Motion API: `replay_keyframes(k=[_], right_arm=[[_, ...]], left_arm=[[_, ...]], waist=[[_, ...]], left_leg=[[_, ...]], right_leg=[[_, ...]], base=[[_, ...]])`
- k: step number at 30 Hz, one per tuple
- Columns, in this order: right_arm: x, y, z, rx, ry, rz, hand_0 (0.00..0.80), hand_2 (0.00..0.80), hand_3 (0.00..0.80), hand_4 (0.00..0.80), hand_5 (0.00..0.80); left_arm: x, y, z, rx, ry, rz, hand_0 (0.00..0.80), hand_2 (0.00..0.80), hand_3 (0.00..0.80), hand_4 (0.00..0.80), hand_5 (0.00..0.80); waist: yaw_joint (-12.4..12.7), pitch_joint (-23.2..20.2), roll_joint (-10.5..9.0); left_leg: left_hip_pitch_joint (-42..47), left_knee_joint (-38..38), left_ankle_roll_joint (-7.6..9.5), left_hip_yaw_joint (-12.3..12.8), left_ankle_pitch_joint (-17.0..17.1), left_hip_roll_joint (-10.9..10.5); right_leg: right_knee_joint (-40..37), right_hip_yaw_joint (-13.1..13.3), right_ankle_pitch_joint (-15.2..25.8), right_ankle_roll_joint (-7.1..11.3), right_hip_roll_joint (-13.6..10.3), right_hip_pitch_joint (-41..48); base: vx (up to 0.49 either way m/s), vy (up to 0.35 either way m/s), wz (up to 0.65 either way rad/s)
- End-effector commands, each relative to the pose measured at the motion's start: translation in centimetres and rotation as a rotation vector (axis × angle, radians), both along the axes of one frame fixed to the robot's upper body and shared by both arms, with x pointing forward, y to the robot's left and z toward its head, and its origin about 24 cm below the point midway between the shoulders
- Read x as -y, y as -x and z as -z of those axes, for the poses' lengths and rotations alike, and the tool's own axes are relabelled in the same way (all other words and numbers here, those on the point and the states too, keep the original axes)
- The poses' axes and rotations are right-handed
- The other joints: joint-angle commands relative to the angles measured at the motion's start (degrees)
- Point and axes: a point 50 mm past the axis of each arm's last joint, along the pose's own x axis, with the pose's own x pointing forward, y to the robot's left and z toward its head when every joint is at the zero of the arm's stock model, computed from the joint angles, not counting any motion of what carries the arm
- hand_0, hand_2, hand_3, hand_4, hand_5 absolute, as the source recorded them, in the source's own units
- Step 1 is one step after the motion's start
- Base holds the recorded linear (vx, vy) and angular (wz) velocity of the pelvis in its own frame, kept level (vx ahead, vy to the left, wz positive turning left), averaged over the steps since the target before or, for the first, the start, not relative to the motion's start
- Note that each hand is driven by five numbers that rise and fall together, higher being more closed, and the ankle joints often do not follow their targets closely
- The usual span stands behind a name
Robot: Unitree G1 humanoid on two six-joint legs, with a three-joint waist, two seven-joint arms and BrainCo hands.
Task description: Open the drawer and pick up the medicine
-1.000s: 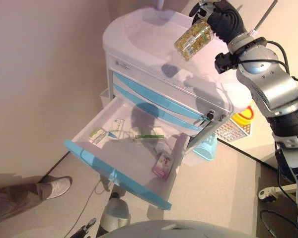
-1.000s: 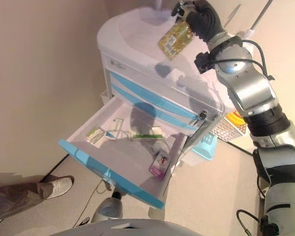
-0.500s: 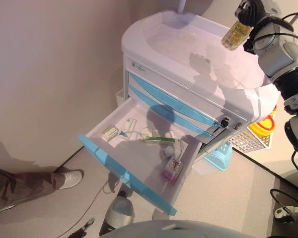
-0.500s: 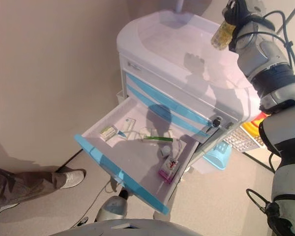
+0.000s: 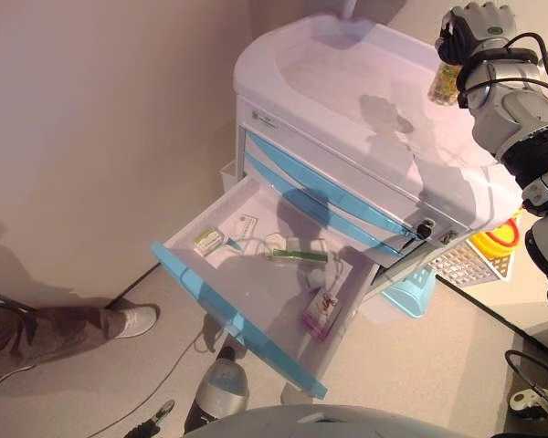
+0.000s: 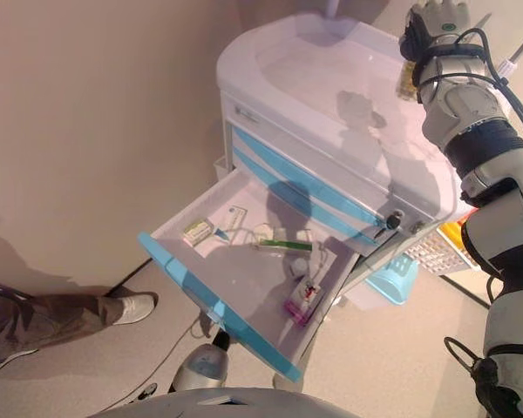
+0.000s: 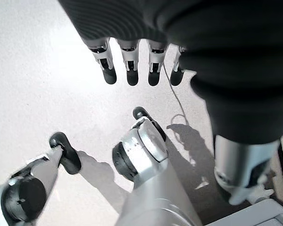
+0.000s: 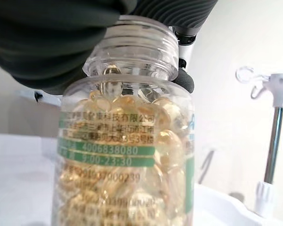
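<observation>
My right hand [image 5: 476,22] is raised over the far right of the white cart's top [image 5: 347,78]. It is shut on the neck of a clear medicine bottle [image 5: 444,82] full of yellow capsules, which hangs below it. The right wrist view shows the bottle [image 8: 127,165] from very close, with its green-banded label. The cart's lowest drawer [image 5: 233,315], with a blue front, stands pulled open. Inside lie a small green-and-white box [image 5: 207,240], a green tube [image 5: 297,256] and a pink box [image 5: 321,310]. My left hand [image 7: 127,61] hangs over the floor with straight fingers and holds nothing.
A person's leg and grey shoe [image 5: 132,320] are on the floor left of the drawer. A light blue basket [image 5: 406,292] and a white basket with a yellow item [image 5: 493,246] sit at the cart's right side. A white pole with hooks [image 8: 273,136] stands behind the cart.
The camera has shifted. My right hand has carried the bottle to the right over the cart top, and the bottle has turned from tilted to nearly upright. The drawer's contents have not moved.
</observation>
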Motion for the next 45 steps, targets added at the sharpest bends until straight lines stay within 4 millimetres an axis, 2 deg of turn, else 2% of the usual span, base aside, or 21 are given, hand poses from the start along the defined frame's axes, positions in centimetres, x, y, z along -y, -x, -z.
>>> replay_keyframes(k=[1, 5, 11, 19, 20, 21, 22, 30, 45], right_arm=[[0.3, 0.2, -0.8, 0.069, 0.006, 0.011, 0.800, 0.800, 0.800, 0.800, 0.800], [0.7, -0.4, 2.0, 0.035, -0.140, 0.022, 0.800, 0.800, 0.800, 0.800, 0.800], [1.8, -0.7, 4.4, 0.007, -0.272, 0.054, 0.800, 0.800, 0.800, 0.800, 0.800], [2.4, -0.7, 5.7, -0.016, -0.288, 0.072, 0.800, 0.800, 0.800, 0.800, 0.800], [2.5, -0.6, 5.7, -0.012, -0.289, 0.072, 0.521, 0.521, 0.521, 0.521, 0.521], [2.4, -0.6, 5.5, -0.001, -0.282, 0.066, 0.085, 0.085, 0.085, 0.085, 0.085], [2.4, -0.6, 5.5, 0.000, -0.282, 0.066, 0.000, 0.000, 0.000, 0.000, 0.000], [1.1, -0.5, 3.9, 0.083, -0.231, 0.010, 0.000, 0.000, 0.000, 0.000, 0.000], [-1.2, 0.8, -2.6, 0.252, -0.148, -0.077, 0.000, 0.000, 0.000, 0.000, 0.000]], left_arm=[[-0.8, 0.6, -0.3, -0.012, -0.055, 0.072, 0.000, 0.000, 0.000, 0.000, 0.000], [-0.5, -0.1, -0.2, 0.008, -0.063, 0.098, 0.000, 0.000, 0.000, 0.000, 0.000], [-0.6, -0.3, -0.2, 0.000, -0.061, 0.103, 0.000, 0.000, 0.000, 0.000, 0.000], [-1.0, 0.4, -0.3, -0.018, -0.048, 0.100, 0.000, 0.000, 0.000, 0.000, 0.000], [-0.9, 0.5, -0.3, -0.018, -0.046, 0.099, 0.000, 0.000, 0.000, 0.000, 0.000], [-1.0, 0.4, -0.3, -0.015, -0.042, 0.100, 0.000, 0.000, 0.000, 0.000, 0.000], [-1.0, 0.4, -0.3, -0.015, -0.042, 0.100, 0.000, 0.000, 0.000, 0.000, 0.000], [-0.6, 0.6, -0.2, -0.012, -0.019, 0.096, 0.000, 0.000, 0.000, 0.000, 0.000], [-0.5, 1.2, -0.2, -0.027, -0.009, 0.073, 0.000, 0.000, 0.000, 0.000, 0.000]], waist=[[2.1, -0.6, -0.70], [2.4, -0.2, -0.87], [2.6, 0.1, -0.31], [2.5, -0.1, 0.60], [2.5, -0.1, 0.63], [2.4, -0.1, 0.70], [2.4, -0.1, 0.69], [1.6, -0.4, 0.96], [-0.4, -1.3, 0.28]], left_leg=[[3.1, 0.4, 3.27, -2.4, -5.5, -0.5], [3.2, 0.5, 3.36, -2.5, -5.7, -0.4], [3.2, 0.4, 3.43, -2.5, -5.6, -0.4], [3.3, 0.1, 3.43, -2.7, -5.4, -0.4], [3.3, 0.2, 3.42, -2.7, -5.4, -0.4], [3.3, 0.2, 3.40, -2.6, -5.5, -0.4], [3.3, 0.2, 3.40, -2.6, -5.5, -0.4], [3.5, 0.1, 3.30, -1.9, -5.5, -0.2], [4.4, -0.4, 3.03, -0.4, -5.5, 0.3]], right_leg=[[4.7, -1.6, 6.0, 1.77, -4.1, -4.6], [4.7, -1.4, 6.0, 1.84, -3.9, -4.4], [4.5, -1.4, 6.2, 1.88, -3.9, -4.3], [4.6, -1.3, 6.1, 1.92, -4.1, -4.4], [4.6, -1.2, 6.1, 1.89, -4.1, -4.4], [4.6, -1.2, 6.1, 1.91, -4.2, -4.5], [4.6, -1.2, 6.0, 1.91, -4.2, -4.5], [4.9, -0.9, 6.0, 1.88, -4.4, -4.9], [5.0, -0.1, 6.1, 1.68, -4.3, -5.5]], base=[[0.000, 0.000, 0.00], [0.008, -0.016, 0.00], [0.000, 0.000, 0.00], [0.000, 0.000, 0.00], [0.000, 0.000, 0.00], [0.000, 0.000, 0.00], [0.000, 0.000, 0.00], [0.000, 0.000, 0.00], [-0.004, 0.002, -0.02]])
